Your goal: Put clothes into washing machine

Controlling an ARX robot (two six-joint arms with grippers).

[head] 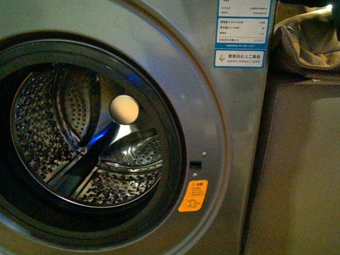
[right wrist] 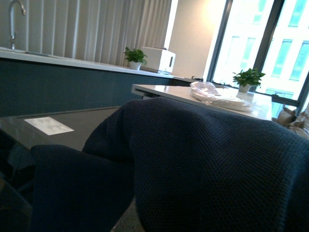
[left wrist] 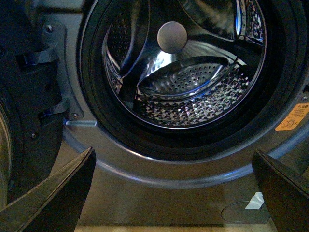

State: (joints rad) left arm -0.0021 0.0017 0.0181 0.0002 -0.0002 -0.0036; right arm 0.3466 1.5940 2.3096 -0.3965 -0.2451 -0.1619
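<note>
I see left end effector (left wrist: 174,152) wide open, empty, facing washing machine (left wrist: 145,176) drum; navy garment (right wrist: 207,164) hides right end effector, can't tell.

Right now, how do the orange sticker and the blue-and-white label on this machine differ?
The orange sticker is small; the blue-and-white label is much larger. The sticker sits low beside the porthole, the label high at the top. The sticker shows a warning symbol, the label rows of print. Both are stuck on the grey front of the washing machine.
</note>
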